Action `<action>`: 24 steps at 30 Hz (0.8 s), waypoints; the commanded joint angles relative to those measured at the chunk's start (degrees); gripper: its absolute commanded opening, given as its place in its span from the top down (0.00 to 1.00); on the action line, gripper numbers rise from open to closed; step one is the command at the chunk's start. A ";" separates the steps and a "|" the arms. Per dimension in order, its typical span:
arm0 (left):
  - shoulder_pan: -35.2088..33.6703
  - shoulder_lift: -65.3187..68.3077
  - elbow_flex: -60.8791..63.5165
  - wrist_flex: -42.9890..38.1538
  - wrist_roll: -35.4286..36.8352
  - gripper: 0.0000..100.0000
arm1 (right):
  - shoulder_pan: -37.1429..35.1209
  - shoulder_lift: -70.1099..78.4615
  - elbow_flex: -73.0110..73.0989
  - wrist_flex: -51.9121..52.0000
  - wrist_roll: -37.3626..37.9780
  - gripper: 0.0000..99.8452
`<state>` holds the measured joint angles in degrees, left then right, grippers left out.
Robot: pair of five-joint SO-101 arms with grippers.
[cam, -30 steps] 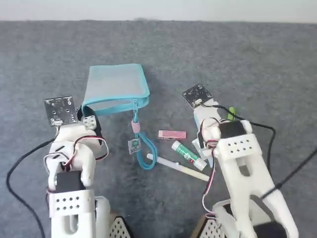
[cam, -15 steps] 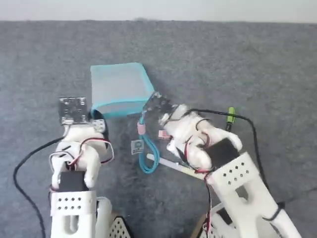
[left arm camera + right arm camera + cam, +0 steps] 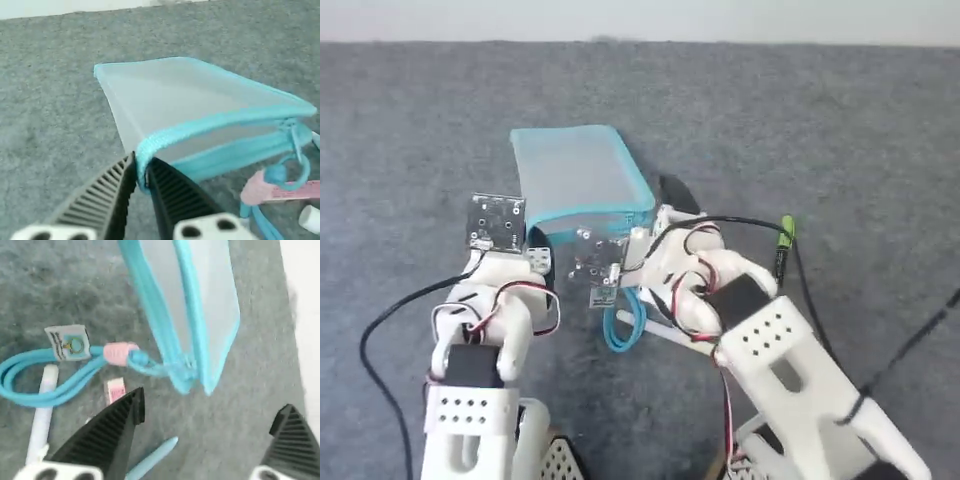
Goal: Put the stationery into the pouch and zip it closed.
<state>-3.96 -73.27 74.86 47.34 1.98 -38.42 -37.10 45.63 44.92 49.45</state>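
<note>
**Counter** (image 3: pixel 860 120): grey, carpet-like surface.

**Pouch** (image 3: pixel 572 172): translucent with teal edging. It lies ahead of both arms, with its zipper edge turned toward them. Whether the zipper is open or drawn along its length cannot be determined.

**Left tool** (image 3: pixel 141 169): pressed together on the pouch. Its ribbed fingers (image 3: pixel 112 192) pinch the teal zipper edge at the corner nearest the left arm.

**Right tool** (image 3: pixel 212 407): spread wide and holding nothing. It is poised over the opposite corner of the pouch, where the zipper pull (image 3: pixel 182 365) sits. One finger is above the stationery side and the other is beyond the pouch corner. Contact with the pouch cannot be confirmed.

**Strap** (image 3: pixel 30 377): a teal loop runs from the zipper pull through a pink bead (image 3: pixel 117 352). It lies on the counter toward the arms. A small printed tag (image 3: pixel 70 342) lies on the strap beside the bead.

**Stationery**: every visible piece is outside the pouch, on the counter.
- The pink eraser (image 3: pixel 115 389) is just beside the strap, near the pouch's pull corner.
- The white pen (image 3: pixel 41 415) has its end at the strap loop.
- A pale blue pen tip (image 3: pixel 152 457) is near the right tool's finger. The rest of it is out of sight.
- The green marker (image 3: pixel 784 232) is well apart from the pouch, on the right arm's outer side. A black cable (image 3: pixel 740 222) crosses it.
</note>
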 commanded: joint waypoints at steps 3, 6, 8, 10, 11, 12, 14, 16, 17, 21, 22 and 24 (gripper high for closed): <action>0.62 0.70 -3.74 0.18 -0.79 0.99 | -1.27 6.29 -0.62 -6.99 1.32 0.61; 0.70 0.70 -3.74 0.18 -0.79 0.99 | -1.19 10.15 -2.11 -8.13 1.32 0.61; 0.79 0.70 -3.74 0.18 -0.79 0.99 | -0.92 12.09 -3.87 -8.13 1.32 0.62; 0.88 0.70 -3.74 0.18 -0.79 0.99 | -0.04 14.11 -5.98 -8.48 1.23 0.62; 0.88 0.70 -3.74 0.18 -0.79 0.99 | 0.31 15.08 -7.21 -8.48 1.05 0.62; 0.88 0.70 -3.74 0.18 -0.79 0.99 | 0.84 16.04 -8.44 -8.13 0.97 0.62; 0.97 0.70 -3.74 0.18 -0.79 0.99 | 1.36 18.24 -10.46 -8.22 0.44 0.62; 0.97 0.70 -3.65 0.18 -0.79 0.99 | 1.54 20.62 -12.22 -8.40 0.00 0.62; 0.97 0.70 -3.65 0.18 -0.79 0.99 | 1.54 21.67 -13.10 -8.48 0.00 0.62; 0.97 0.70 -3.65 0.18 -0.79 0.99 | 1.27 24.04 -15.38 -8.48 -0.09 0.73; 0.97 0.70 -3.56 0.09 -0.79 0.99 | 1.19 24.13 -15.47 -8.48 -0.26 0.76; 1.05 0.79 -3.56 0.09 -0.79 0.99 | 1.10 24.13 -15.74 -8.57 -1.05 0.81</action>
<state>-3.78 -73.27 74.68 47.34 1.63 -37.63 -12.04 33.85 37.63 50.15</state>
